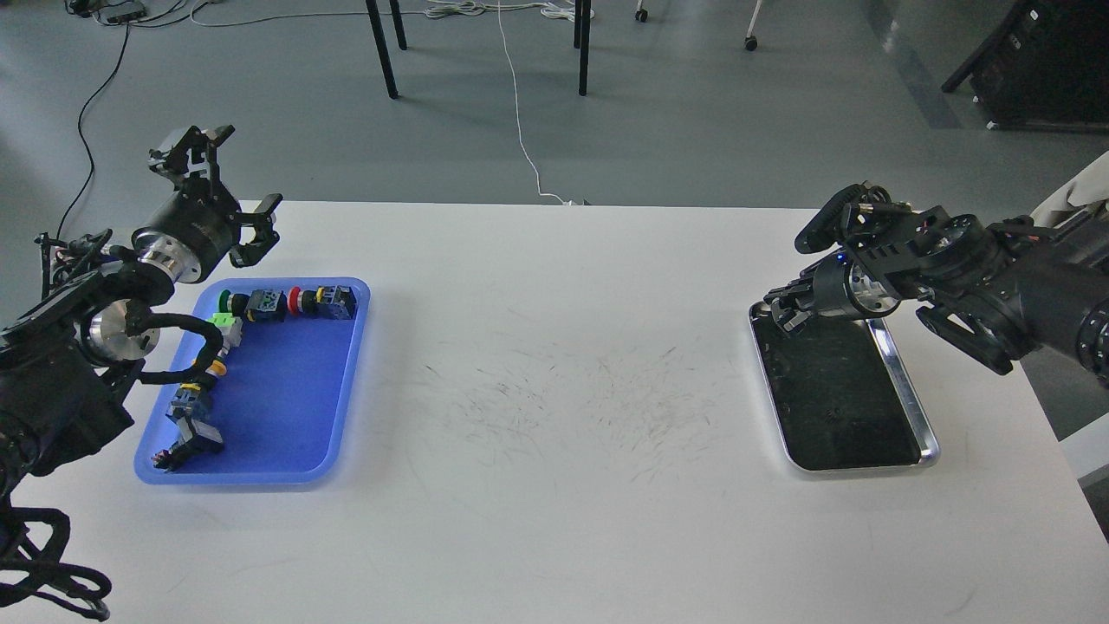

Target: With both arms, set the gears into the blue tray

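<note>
Only right gripper busy — left gripper (227,186) spread wide above rectangular blue plastic tray (286,416); right gripper (784,310) (grip unreadable) at shiny silver metal tray (927,433). Raise right gripper — gears indistinguishable against dark interior.

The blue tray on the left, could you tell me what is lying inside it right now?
Inside the blue tray lie colourful push-button switches along its far and left sides. No gears show; the left arm's cables cover part of the left edge.

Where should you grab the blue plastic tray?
I'd pinch the low raised rim of the blue plastic tray on its long right side, coming from the white table's middle; that edge is bare, while push-button switches crowd the left and far edges.
</note>
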`<move>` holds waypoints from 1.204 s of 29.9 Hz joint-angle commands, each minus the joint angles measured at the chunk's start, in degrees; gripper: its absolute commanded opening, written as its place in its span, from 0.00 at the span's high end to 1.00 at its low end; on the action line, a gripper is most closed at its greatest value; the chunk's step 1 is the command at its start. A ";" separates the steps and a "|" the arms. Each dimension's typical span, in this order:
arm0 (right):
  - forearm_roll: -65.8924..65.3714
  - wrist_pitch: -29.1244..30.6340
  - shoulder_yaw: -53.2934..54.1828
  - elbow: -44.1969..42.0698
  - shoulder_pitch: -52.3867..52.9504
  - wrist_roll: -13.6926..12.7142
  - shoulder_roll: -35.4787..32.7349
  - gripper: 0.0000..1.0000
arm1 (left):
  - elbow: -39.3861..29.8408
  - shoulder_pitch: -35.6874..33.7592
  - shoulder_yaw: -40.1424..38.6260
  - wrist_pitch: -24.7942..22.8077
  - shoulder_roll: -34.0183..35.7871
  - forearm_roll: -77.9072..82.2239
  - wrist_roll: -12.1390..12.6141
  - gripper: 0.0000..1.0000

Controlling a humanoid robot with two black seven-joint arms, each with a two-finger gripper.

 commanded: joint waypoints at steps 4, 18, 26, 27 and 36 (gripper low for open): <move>0.09 0.31 -0.11 0.32 0.52 0.01 -0.07 0.68 | 0.00 0.06 0.00 0.00 0.34 0.00 0.00 0.02; 6.77 12.52 0.33 6.73 10.01 0.01 -5.69 0.13 | 0.00 0.32 0.00 0.18 -0.28 0.00 0.08 0.02; 6.25 17.27 -0.28 17.28 13.79 0.01 -13.24 0.13 | 0.00 0.41 0.00 0.18 0.07 0.00 0.09 0.02; 6.07 17.27 -0.63 17.19 13.44 0.01 -13.43 0.13 | 0.00 0.32 0.00 0.18 -0.10 0.00 0.09 0.02; 5.54 16.66 -4.68 13.51 8.79 0.01 -13.52 0.16 | 0.00 0.58 0.00 -0.23 0.69 0.00 0.00 0.02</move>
